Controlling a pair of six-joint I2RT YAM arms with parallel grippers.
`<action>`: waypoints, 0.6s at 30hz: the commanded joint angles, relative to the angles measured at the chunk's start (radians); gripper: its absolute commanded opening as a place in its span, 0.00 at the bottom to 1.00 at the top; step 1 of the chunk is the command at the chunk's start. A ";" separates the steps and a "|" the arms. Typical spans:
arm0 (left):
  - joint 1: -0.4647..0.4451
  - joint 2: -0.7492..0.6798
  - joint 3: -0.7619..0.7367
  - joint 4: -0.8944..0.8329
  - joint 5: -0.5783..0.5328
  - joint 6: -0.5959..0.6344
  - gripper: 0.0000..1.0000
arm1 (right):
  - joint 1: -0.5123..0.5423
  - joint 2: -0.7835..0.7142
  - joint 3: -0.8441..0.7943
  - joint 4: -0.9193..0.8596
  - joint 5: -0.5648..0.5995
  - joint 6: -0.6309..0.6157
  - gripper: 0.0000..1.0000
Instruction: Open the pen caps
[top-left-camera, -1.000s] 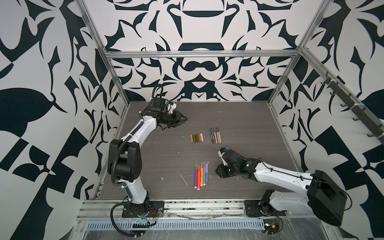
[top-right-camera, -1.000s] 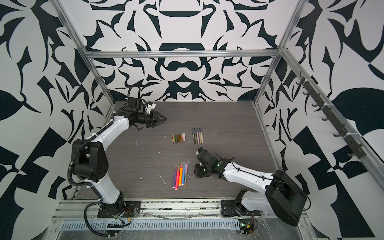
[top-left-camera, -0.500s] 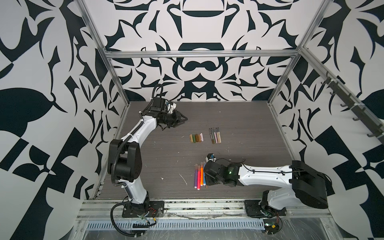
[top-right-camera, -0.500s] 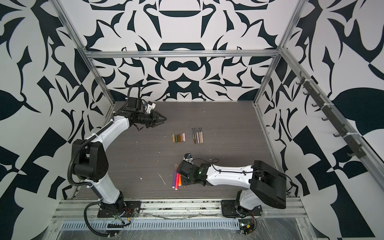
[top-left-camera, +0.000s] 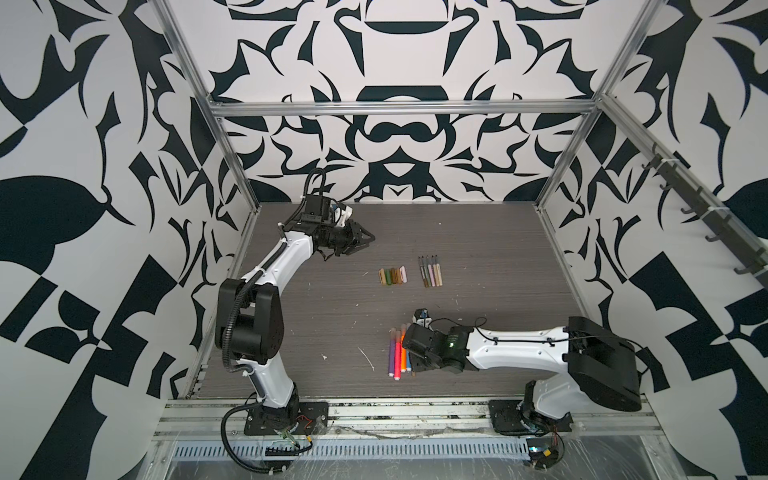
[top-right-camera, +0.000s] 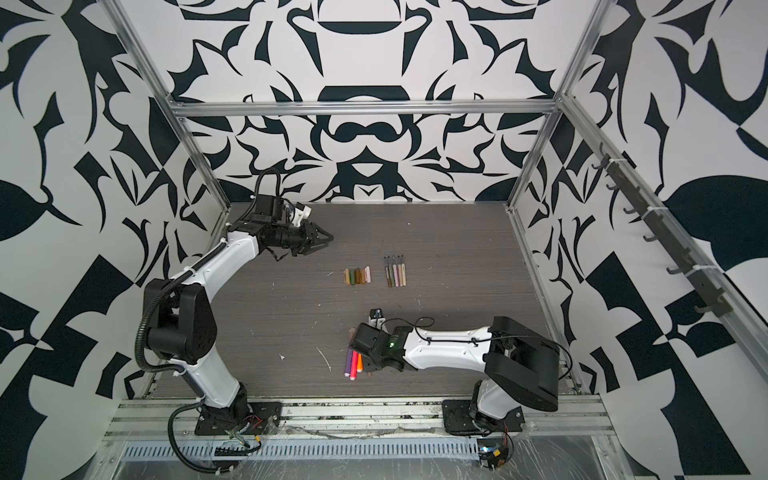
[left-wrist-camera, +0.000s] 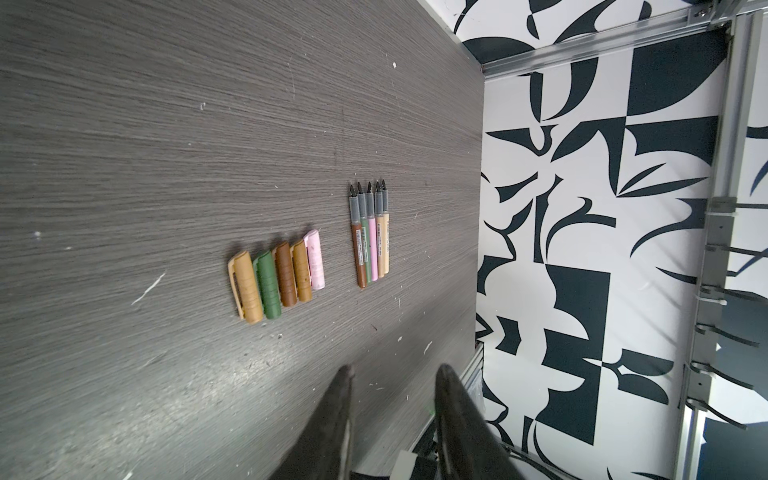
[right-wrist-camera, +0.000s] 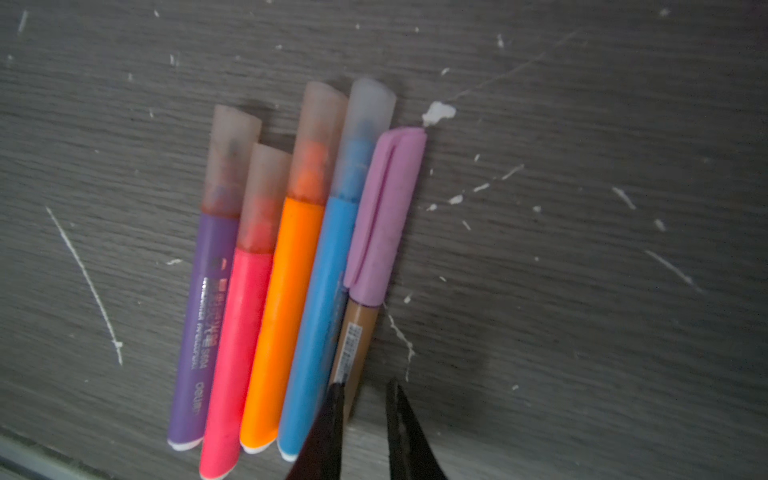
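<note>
Right gripper (right-wrist-camera: 365, 382) sits low at tail of tan pen (right-wrist-camera: 353, 345), jaws narrowly apart, nothing betw. them yet; lilac cap (right-wrist-camera: 384, 216) lies farther ahead, prob. left free for pulling. Left gripper (left-wrist-camera: 395, 369) part open, empty; loose caps (left-wrist-camera: 286, 274) ahead of it.

The counter (right-wrist-camera: 582, 291) looks like grey wood-grain laminate, matt, with fine lines and white flecks and scratches. The four thick pens (right-wrist-camera: 286, 316) have smooth, slightly glossy plastic bodies; their caps (right-wrist-camera: 318, 137) are frosted, half-clear plastic. The lilac cap (right-wrist-camera: 386, 216) is opaque and matt. The loose caps (left-wrist-camera: 274, 282) are matt plastic with ribs. The frame bars (top-left-camera: 399, 108) are brushed metal. The arm shells (top-left-camera: 519, 349) are glossy white plastic.
</note>
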 joint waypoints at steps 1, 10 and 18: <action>0.004 -0.025 -0.009 -0.009 0.009 0.009 0.36 | 0.007 -0.007 0.033 -0.013 0.027 0.015 0.22; 0.004 -0.025 -0.011 -0.007 0.009 0.011 0.36 | 0.010 0.017 0.032 -0.002 0.017 0.020 0.23; 0.004 -0.025 -0.010 -0.007 0.009 0.010 0.36 | 0.010 0.027 0.038 -0.034 0.030 0.031 0.23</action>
